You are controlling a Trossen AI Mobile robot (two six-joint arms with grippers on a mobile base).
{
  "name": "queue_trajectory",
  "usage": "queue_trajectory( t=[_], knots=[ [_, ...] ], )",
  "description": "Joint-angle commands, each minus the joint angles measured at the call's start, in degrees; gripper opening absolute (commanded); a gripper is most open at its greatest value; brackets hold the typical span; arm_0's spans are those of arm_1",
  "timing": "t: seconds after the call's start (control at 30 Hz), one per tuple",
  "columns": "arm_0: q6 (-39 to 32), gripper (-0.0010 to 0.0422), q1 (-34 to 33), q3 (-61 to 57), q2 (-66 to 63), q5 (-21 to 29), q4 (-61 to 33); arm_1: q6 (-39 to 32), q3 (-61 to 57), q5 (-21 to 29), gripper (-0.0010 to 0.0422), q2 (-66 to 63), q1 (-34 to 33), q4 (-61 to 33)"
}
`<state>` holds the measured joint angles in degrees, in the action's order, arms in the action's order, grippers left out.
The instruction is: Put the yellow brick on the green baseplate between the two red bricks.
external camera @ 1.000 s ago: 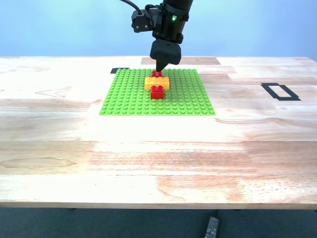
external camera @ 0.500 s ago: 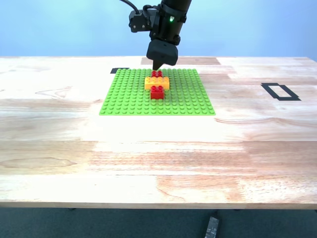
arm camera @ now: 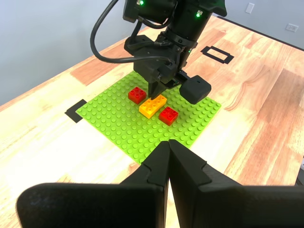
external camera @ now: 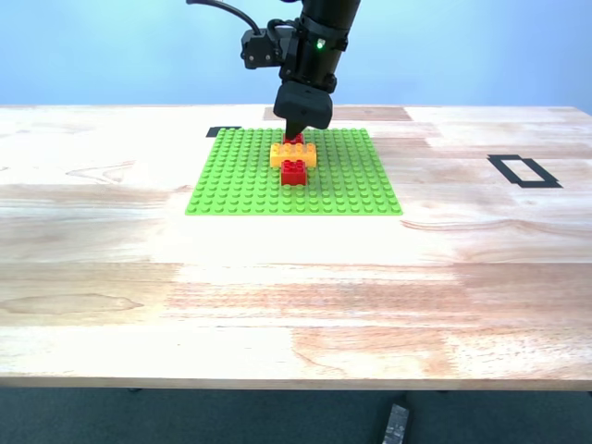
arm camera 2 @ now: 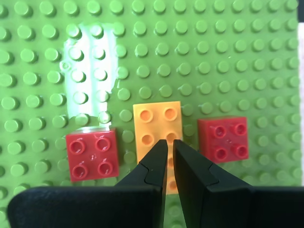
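Since the earlier frames my second gripper (external camera: 296, 132) has lowered again toward the bricks after a slight rise; the bricks themselves have not shifted. Second gripper: fingers (arm camera 2: 154, 164) closed nearly tip to tip with only a thin slit between, holding nothing, poised just above the yellow brick (arm camera 2: 158, 137), whose near half lies directly under the fingertips. Yellow brick: seated on the green baseplate (external camera: 242, 176), studs up, its long axis running away from the fingers. Red bricks: one (arm camera 2: 92, 154) to one side of the fingertips, one (arm camera 2: 223, 139) to the other, each just beside the yellow brick with about a stud row of bare plate between, not touching it. First gripper (arm camera: 168, 147): fingers pressed together, empty, well back from the baseplate and looking toward the second arm over the bricks. Baseplate: flat on the wooden table (external camera: 296, 277); black tape outlines (external camera: 524, 171) lie on the wood, one well apart from the plate, the other right at its corner.
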<state>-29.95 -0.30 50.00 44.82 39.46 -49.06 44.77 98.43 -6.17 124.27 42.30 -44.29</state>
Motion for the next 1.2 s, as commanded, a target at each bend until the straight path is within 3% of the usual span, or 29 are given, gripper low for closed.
queue_trajectory(
  t=[0.03,0.8,1.2],
  knots=[
    [-0.04,0.0,0.0,0.02,0.02,0.0,-0.02,-0.02,-1.29,-0.07,0.0017,0.07,0.0,0.96],
    [-0.04,0.0,0.0,0.02,0.0,0.0,-0.5,0.13,-2.05,-0.94,0.0006,4.72,0.04,2.36],
    [-0.02,0.0,0.02,0.02,-0.15,-0.04,-0.22,-0.13,-1.05,-0.79,0.0,-3.34,-0.83,2.58]
  ],
)
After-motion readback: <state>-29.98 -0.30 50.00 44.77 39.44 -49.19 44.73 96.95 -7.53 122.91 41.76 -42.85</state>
